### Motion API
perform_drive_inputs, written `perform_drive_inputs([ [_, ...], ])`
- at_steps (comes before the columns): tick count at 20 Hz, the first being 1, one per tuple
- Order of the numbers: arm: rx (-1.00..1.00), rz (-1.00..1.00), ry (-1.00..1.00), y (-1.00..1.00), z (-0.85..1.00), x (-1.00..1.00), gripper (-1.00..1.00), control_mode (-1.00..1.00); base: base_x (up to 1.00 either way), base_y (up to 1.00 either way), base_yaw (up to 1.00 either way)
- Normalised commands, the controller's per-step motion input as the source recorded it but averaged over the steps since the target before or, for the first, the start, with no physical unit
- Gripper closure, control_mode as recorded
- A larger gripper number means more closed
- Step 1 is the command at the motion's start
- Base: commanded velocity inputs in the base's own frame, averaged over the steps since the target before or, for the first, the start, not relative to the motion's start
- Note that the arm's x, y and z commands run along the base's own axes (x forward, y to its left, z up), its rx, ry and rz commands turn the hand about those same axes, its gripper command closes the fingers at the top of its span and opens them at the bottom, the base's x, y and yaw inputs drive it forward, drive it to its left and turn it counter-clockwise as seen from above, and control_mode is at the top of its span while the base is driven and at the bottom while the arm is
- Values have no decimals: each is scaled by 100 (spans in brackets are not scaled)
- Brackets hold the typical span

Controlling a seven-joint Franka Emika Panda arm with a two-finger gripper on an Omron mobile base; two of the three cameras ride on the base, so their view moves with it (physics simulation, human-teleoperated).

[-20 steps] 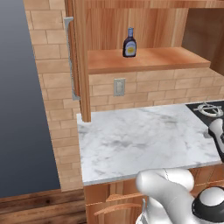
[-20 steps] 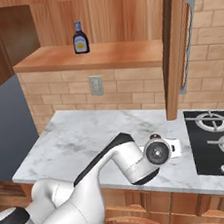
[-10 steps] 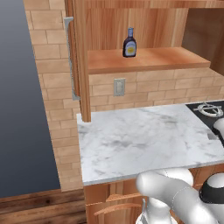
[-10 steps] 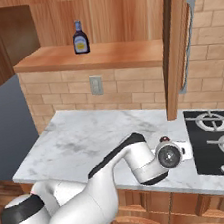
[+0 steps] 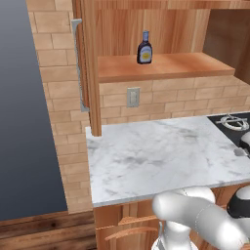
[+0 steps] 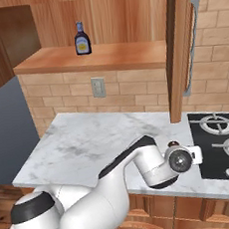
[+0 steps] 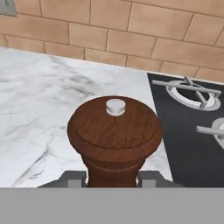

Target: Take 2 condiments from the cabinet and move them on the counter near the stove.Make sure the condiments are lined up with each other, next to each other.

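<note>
My gripper is shut on the all-brown condiment, a stubby wooden bottle with a small grey knob on top. Its fingers press against both sides of the bottle's lower body. I hold it upright over the white marble counter, just left of the black stove. From the right base view the gripper hangs at the counter's right end by the stove, with the brown cap peeking above it. The blue-capped condiment stands on the cabinet shelf.
The open cabinet door hangs down over the counter's back edge close to the stove. A wall outlet sits in the brick under the shelf. Wooden drawers lie below the counter.
The arm has swung right toward the stove, carrying the brown condiment with it. The blue-capped bottle has stayed on the shelf.
</note>
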Motion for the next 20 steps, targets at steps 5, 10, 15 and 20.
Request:
perform_drive_inputs([
  [5, 0, 0, 0, -11, -13, 11, 100, -100, 0, 0, 0],
  [10, 0, 0, 0, -22, -3, 15, 100, -100, 0, 0, 0],
  [15, 0, 0, 0, -13, -8, 15, 100, -100, 0, 0, 0],
  [20, 0, 0, 0, -2, -18, 3, 100, -100, 0, 0, 0],
])
